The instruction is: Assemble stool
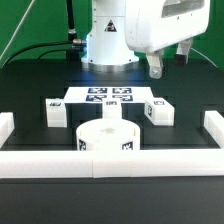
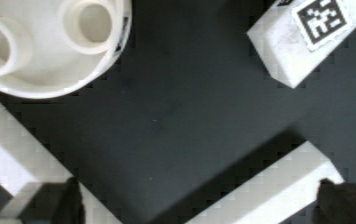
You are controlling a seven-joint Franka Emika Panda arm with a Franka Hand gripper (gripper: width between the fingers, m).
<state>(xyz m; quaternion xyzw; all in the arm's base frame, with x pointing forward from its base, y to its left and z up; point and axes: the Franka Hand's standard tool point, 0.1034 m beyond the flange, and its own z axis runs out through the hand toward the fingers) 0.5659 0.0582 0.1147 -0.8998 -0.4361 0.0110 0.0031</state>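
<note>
Zero joins made so far. Hovering high with the pincer [image 1: 170,62], spread wide apart, clamped on nothing. Below and a little to one side, down on the black table [image 1: 30,95]: one leg [image 1: 157,111], loose, tag facing up. Further out from the pincer: the seat [image 1: 105,138], lying flat, sockets bare in the wrist view. Beyond that, well apart, a second leg [image 1: 58,113]. A third in sight. Left to do, at a guess: everything, picking up legs and fitting each into the seat.
</note>
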